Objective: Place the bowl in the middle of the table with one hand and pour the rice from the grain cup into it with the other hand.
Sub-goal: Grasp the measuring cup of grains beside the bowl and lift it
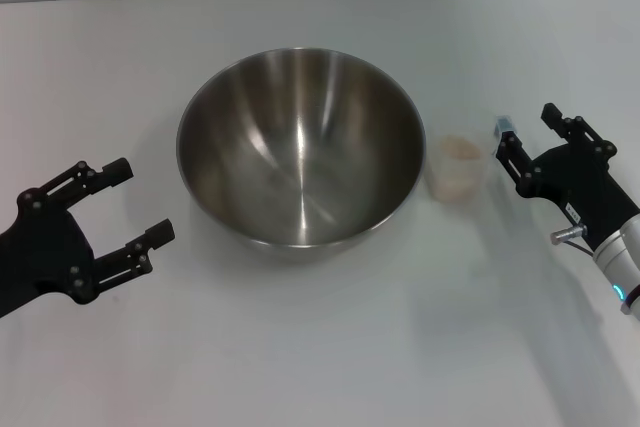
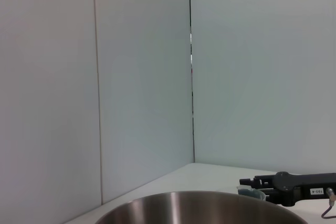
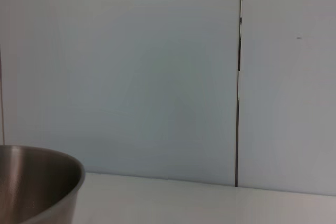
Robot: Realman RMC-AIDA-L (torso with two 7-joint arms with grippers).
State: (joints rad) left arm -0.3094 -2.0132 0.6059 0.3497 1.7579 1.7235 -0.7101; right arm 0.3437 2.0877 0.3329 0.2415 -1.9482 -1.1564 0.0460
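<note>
Head view first: the bowl [image 1: 300, 147] sits near the middle of the table [image 1: 320, 347], empty and shiny, so the placing looks done. At its three o'clock, just beside the rim, stands the grain cup [image 1: 459, 168] with the rice [image 1: 460, 150] inside (nothing poured yet, by my reading). The right gripper [image 1: 522, 137] is at the cup's three o'clock, fingers spread apart and grasping nothing, near the cup but not around it. The left gripper [image 1: 138, 207] waits at the bowl's eight o'clock, fingers also spread, empty, apart from the rim. Left to do: grip the cup, lift, tip it over the bowl.

Left wrist view: the bowl's rim [image 2: 199, 209] shows low down, and past it the right gripper [image 2: 249, 183] with the cup's lip [image 2: 252, 193], a side-on look the head camera lacks.

Right wrist view: only a piece of the bowl [image 3: 37, 182] and bare table [image 3: 210, 203]; no cup, no fingers.
</note>
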